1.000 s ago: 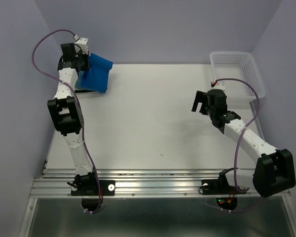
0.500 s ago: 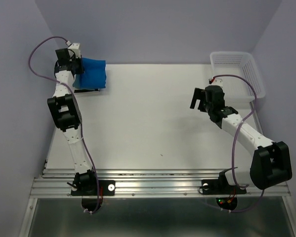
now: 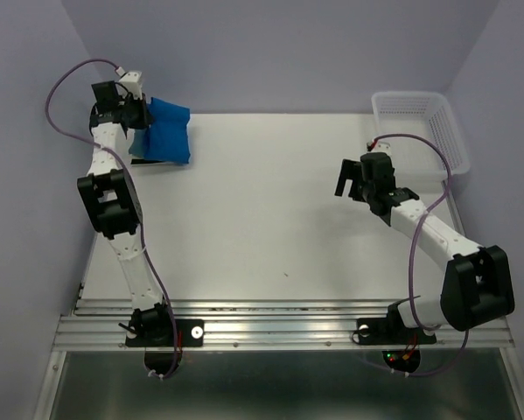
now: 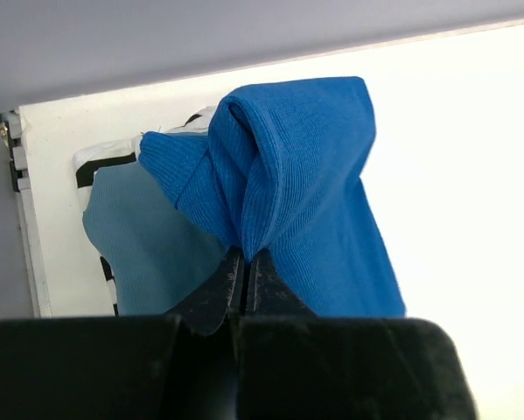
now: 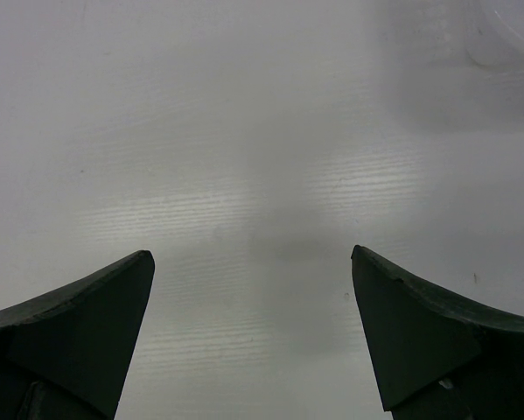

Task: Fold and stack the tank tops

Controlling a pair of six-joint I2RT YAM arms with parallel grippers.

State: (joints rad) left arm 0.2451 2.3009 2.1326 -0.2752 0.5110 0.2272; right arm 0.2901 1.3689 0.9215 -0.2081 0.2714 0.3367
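Left wrist: blue top [image 4: 305, 175] in pincer [image 4: 246, 261]

soft, even light. in the top view the white table [image 3: 279, 219] is bright with faint shadows, and the near metal rail [image 3: 270, 319] glints. the left wrist view blows out to white on the right, yet the royal blue tank top [image 4: 305, 175] shows crisp ribbing. the right wrist view is dim and grey, with a banded sheen.
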